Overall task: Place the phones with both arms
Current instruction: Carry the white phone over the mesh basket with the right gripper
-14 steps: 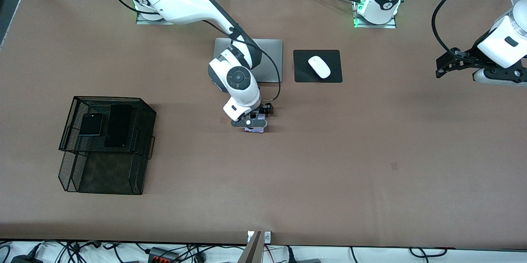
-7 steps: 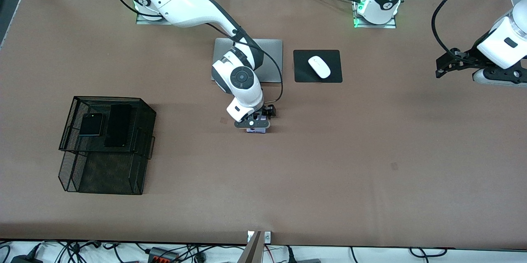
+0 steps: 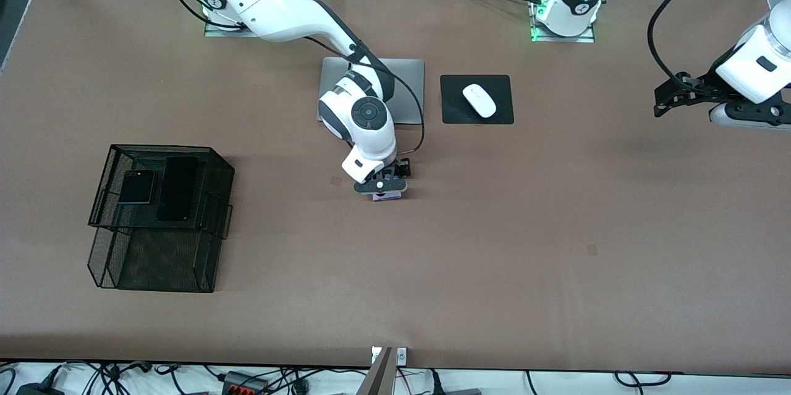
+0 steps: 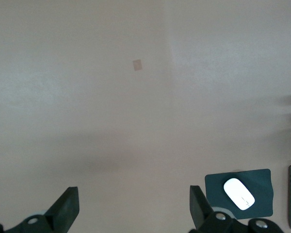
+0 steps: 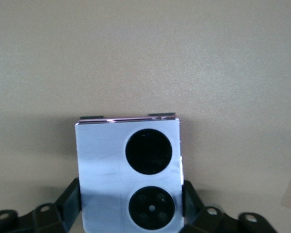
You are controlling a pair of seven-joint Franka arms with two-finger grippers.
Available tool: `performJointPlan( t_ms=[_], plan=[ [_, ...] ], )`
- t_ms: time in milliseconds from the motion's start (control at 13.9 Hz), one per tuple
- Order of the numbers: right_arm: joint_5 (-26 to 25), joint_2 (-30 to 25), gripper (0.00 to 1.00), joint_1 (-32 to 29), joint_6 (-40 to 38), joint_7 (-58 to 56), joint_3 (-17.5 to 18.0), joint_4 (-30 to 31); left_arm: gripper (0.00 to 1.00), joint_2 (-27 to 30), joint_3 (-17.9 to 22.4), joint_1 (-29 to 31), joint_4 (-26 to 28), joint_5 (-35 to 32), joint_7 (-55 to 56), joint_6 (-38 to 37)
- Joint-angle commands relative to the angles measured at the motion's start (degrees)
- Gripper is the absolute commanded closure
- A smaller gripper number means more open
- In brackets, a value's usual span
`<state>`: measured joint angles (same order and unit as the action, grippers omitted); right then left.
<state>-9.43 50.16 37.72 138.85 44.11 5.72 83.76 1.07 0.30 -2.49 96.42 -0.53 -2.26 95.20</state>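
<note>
Your right gripper (image 3: pixel 384 192) is down at the middle of the table (image 3: pixel 494 228), nearer the front camera than the silver laptop (image 3: pixel 408 95). In the right wrist view its black fingers (image 5: pixel 72 201) sit beside both side edges of the lilac flip phone (image 5: pixel 130 172), closing but not yet clamped on that phone. The phone lies flat on the table with its two round black lenses facing up; from the front only a sliver (image 3: pixel 388 196) shows beneath the gripper.

Your left gripper (image 3: pixel 670 100) waits in the air over the left arm's end of the table, fingers (image 4: pixel 68 208) spread wide with nothing between them.

The other two phones are placed: the black flip phone (image 3: pixel 136 186) and the slim black slab phone (image 3: pixel 177 188) lie side by side on the top tier of the black mesh tray (image 3: pixel 154 259) toward the right arm's end. The white mouse (image 3: pixel 479 100) sits on its black pad (image 3: pixel 454 112) beside the laptop.
</note>
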Motion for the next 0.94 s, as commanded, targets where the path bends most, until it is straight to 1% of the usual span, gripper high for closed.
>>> performJointPlan(
  t_ms=[0,72,144,216,360,432,576,720,792,864],
  plan=[
    [-1.73,1.17,0.43,0.78,-0.15,0.45,-0.63,-1.49,0.00,0.60,0.31,-0.23,0.35,-0.35,-1.17,-0.55],
    [-1.74,1.08,0.57,0.25,-1.29,0.27,-0.63,-2.36,0.00,0.60,0.31,-0.23,0.35,-0.35,-1.17,-0.55],
    [-1.91,1.08,0.66,0.25,-3.47,0.19,-0.63,-3.85,0.00,0.60,0.31,-0.23,0.35,-0.35,-1.17,-0.55],
    [-1.91,1.08,0.69,0.16,-6.02,0.18,-0.63,-5.78,0.00,0.60,0.31,-0.23,0.44,-0.35,-1.17,-0.55],
    [-1.74,0.47,0.71,-0.01,-10.86,0.36,-0.71,-9.56,0.00,0.60,0.23,-0.23,0.35,-0.35,-1.17,-0.55],
    [-1.74,-0.14,0.71,-0.10,-12.79,0.27,-1.41,-11.23,0.00,0.60,0.23,-0.23,0.35,-0.35,-1.17,-0.55],
    [-1.65,-2.07,0.71,-0.10,-16.31,0.10,-4.12,-13.70,0.00,0.60,0.23,-0.23,0.35,-0.35,-1.17,-0.55],
    [-1.65,-2.61,0.71,-0.54,-16.94,-1.48,-7.81,-15.03,0.00,0.69,0.23,-0.23,0.35,-0.35,-1.17,-0.55],
    [-1.47,-2.87,0.71,-1.67,-17.03,-3.49,-8.88,-15.03,0.00,0.69,0.14,-0.23,0.35,-0.35,-1.17,-0.55],
    [-1.47,-4.52,0.71,-3.16,-18.51,-5.59,-8.71,-15.03,0.00,0.69,0.14,-0.23,0.35,-0.35,-1.17,-0.55]
  ],
)
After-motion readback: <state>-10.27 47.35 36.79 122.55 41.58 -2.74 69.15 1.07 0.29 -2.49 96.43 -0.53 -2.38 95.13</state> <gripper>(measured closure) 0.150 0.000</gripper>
